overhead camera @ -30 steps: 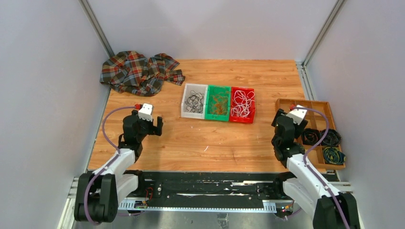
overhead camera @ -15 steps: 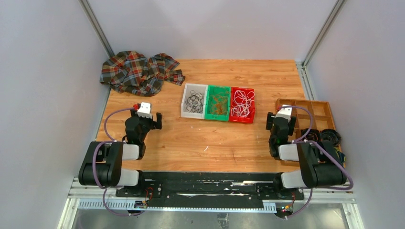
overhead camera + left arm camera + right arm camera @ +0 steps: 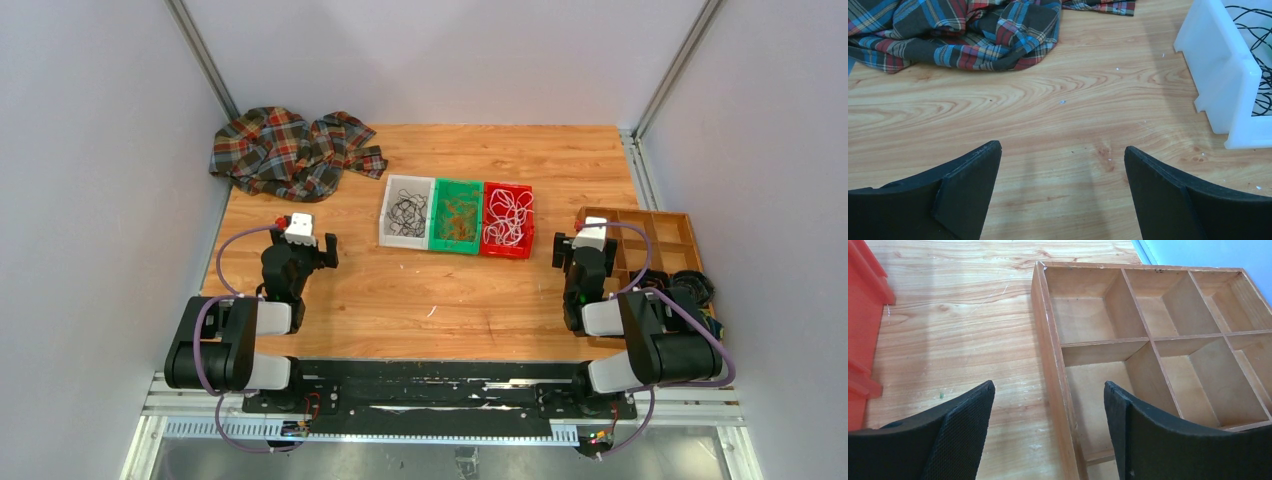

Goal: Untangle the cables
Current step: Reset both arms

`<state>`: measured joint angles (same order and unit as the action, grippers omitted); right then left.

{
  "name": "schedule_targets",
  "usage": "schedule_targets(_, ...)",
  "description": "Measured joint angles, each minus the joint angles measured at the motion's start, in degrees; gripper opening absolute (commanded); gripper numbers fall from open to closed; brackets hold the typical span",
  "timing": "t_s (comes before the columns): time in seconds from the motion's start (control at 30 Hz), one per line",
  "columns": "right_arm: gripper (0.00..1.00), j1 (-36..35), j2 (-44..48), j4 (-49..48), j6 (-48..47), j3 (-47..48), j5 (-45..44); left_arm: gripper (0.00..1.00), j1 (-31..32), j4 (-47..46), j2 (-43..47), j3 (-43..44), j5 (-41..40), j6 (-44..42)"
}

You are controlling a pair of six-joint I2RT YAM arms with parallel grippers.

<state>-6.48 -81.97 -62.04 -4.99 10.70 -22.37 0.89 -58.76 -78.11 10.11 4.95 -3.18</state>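
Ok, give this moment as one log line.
left claw: open, empty | right claw: open, empty, by wooden tray | bins: black cables in white bin, orange-brown cables in green bin, white cables in red bin

Plaid cloth [image 3: 290, 150] far-left on bench [image 3: 440, 300], white bin [image 3: 407, 179], green bin [image 3: 460, 183], red bin [image 3: 505, 253] mid, wooden tray [image 3: 664, 229] w/ dark coils [image 3: 692, 288] right.

We saw a cloth [image 3: 290, 152] plaid in red, blue and dark green. A white bin [image 3: 403, 241] held black cables [image 3: 407, 212], a green bin [image 3: 453, 248] orange-brown cables [image 3: 460, 215], a red bin [image 3: 503, 252] white cables [image 3: 507, 217]. The table [image 3: 450, 300] was pale grained wood.
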Motion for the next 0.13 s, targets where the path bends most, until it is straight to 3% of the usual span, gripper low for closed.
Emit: schedule_targets(0.13,0.8,0.22,0.0,0.24,-0.09,0.07,0.96,0.98,0.0,-0.07,0.0,0.0,-0.09,0.13)
